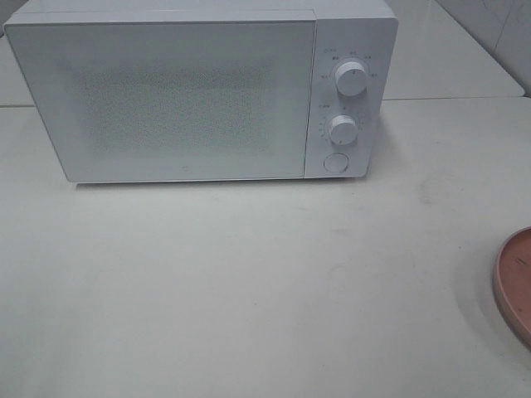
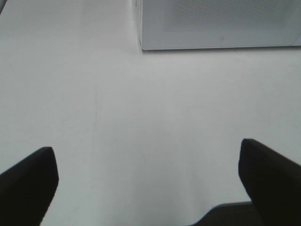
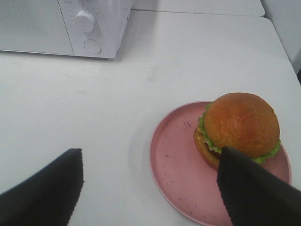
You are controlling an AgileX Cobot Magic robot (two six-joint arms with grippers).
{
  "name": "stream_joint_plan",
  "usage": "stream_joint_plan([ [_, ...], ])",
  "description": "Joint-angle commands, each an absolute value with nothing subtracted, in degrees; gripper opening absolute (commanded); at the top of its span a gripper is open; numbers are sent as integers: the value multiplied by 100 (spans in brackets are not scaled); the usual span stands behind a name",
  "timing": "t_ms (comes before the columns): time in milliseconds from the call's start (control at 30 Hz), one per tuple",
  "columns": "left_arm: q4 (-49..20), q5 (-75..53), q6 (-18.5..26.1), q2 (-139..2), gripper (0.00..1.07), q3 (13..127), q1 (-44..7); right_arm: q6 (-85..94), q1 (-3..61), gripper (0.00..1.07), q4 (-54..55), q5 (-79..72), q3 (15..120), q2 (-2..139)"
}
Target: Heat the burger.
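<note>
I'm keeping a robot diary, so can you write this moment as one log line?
microwave: door shut | burger: on pink plate, untouched | left claw: open, holding nothing | right claw: open above plate | heating: not begun

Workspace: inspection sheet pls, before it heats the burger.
Surface: white table, faint scuffs.
Job's things: burger on pink plate, off-centre; microwave door shut, two knobs and a button on its panel.
Clutter: nothing seen.
Grippers: left tool open over bare table; right tool open above plate, holding nothing.
Cables: nothing seen.
Surroundings: second table behind the microwave.
</note>
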State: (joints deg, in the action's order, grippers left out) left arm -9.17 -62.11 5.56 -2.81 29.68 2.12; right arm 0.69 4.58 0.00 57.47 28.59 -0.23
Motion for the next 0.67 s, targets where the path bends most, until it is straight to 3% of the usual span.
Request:
stream_joint_plan([
  [33, -928, -6148, 527, 212, 99, 2968, 229, 69, 407, 76, 0, 5712, 2842, -178],
  [667, -940, -6148, 527, 166, 99, 2962, 229, 69, 407, 76, 0, 5712, 2842, -160],
])
